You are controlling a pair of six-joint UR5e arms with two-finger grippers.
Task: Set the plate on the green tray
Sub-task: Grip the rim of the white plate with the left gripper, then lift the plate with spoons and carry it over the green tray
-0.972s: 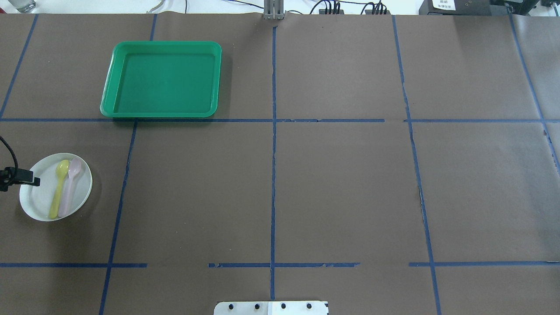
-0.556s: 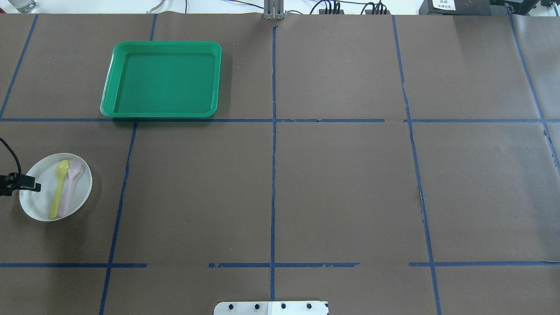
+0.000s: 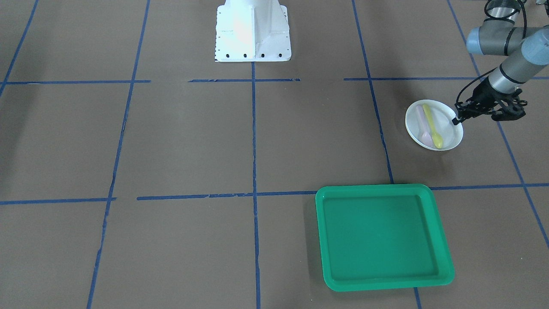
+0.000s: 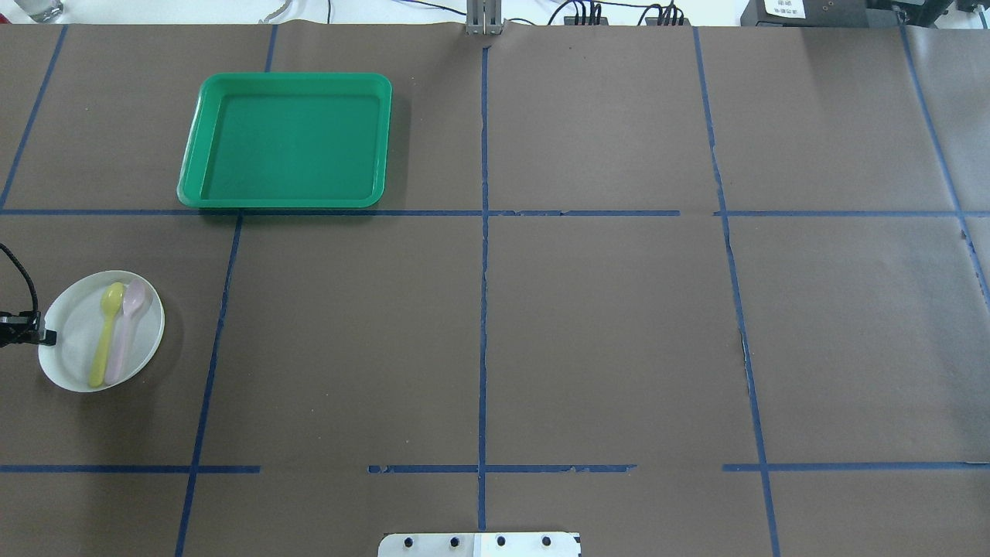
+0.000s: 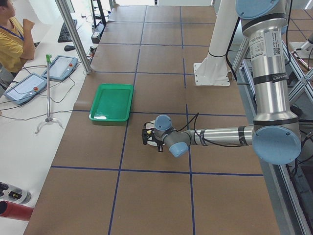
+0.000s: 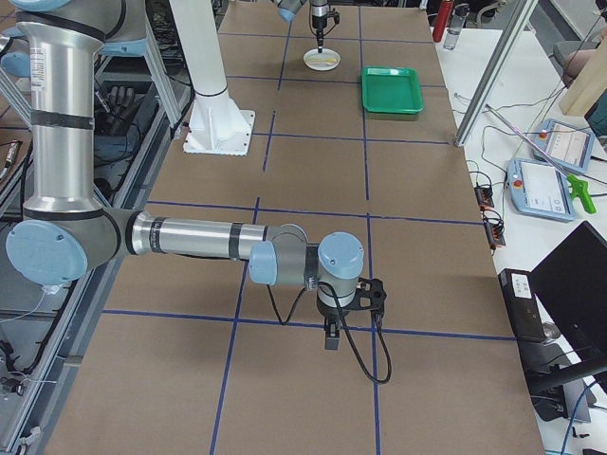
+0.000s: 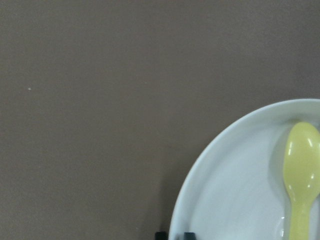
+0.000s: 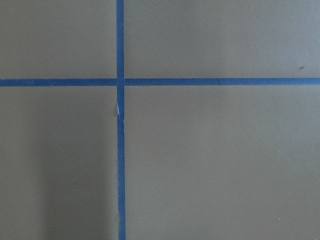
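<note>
The white plate (image 4: 73, 360) lies on the brown table at the left, with a yellow spoon (image 4: 104, 333) and a pale pink spoon (image 4: 124, 333) on it. My left gripper (image 4: 42, 336) is at the plate's outer left rim; in the front view the left gripper (image 3: 456, 121) touches the plate (image 3: 450, 131). In the left wrist view two dark fingertips (image 7: 160, 235) straddle the rim of the plate (image 7: 235, 190), shut on it. The green tray (image 4: 290, 139) sits empty farther away, apart from the plate. My right gripper (image 6: 329, 341) hangs over bare table; I cannot tell its state.
The robot's white base (image 3: 253, 30) stands at the table's near middle edge. Blue tape lines (image 4: 483, 309) cross the brown table. An operator (image 5: 12, 39) and teach pendants (image 5: 24, 88) are beside the far table side.
My left gripper has come down slightly at the plate's rim. The plate has shifted slightly to the right.
</note>
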